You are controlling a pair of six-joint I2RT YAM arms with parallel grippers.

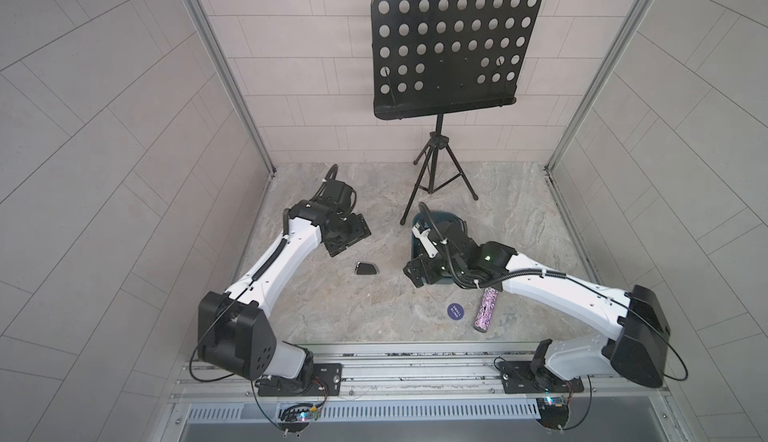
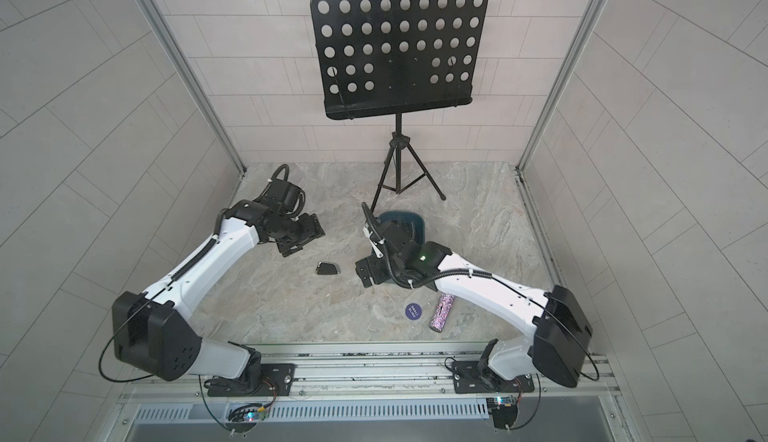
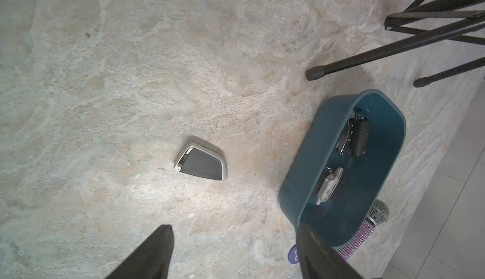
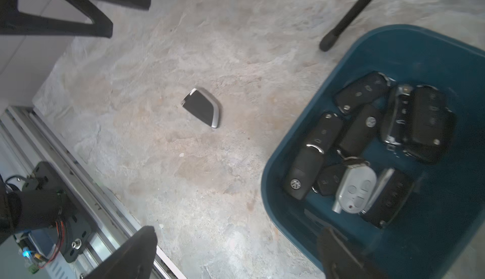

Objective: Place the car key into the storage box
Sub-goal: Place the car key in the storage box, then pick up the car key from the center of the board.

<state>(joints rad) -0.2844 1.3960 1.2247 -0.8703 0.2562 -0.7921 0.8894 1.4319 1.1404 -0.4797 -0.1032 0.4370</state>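
Car key (image 3: 203, 163) on open tabletop (image 1: 332, 315), clear of storage box (image 3: 304, 164) — left pincer (image 3: 235, 226), right pincer (image 4: 238, 230) spread, empty.

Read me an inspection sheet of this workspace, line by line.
surface: marbled tabletop, no spills seen
job's things: car key lying on the tabletop, outside the box; storage box holds several key fobs
clutter: blue disc, glittery microphone, music stand
tools: left tool open, empty; right tool open, empty
cables: black cables along both arms
surroundings: tiled walls, metal rail
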